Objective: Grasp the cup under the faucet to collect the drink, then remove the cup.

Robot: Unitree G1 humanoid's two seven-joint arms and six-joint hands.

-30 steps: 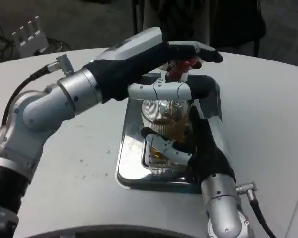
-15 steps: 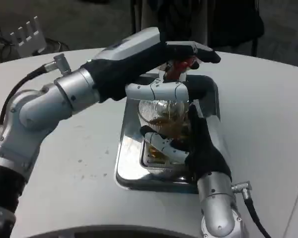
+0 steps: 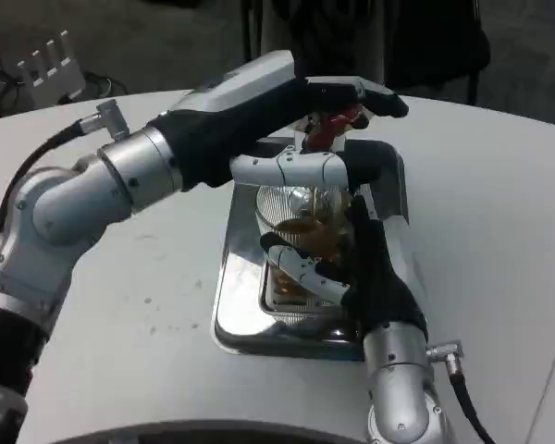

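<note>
Since the earlier frames, both arms and the cup had drifted slightly leftward, though the camera may have shifted too. Nearest, the right hand (image 3: 356,268) grasped the cup (image 3: 305,222), which stood upright, mouth up, amber drink inside, over the steel tray (image 3: 231,305). Beyond it, the left hand (image 3: 324,129) pressed the red faucet lever (image 3: 338,125); its grip couldn't be told.

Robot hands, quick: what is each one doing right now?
Left robot hand: rests on the red faucet lever; whether it grips it cannot be told.
Right robot hand: holds the glass cup of amber drink.
</note>
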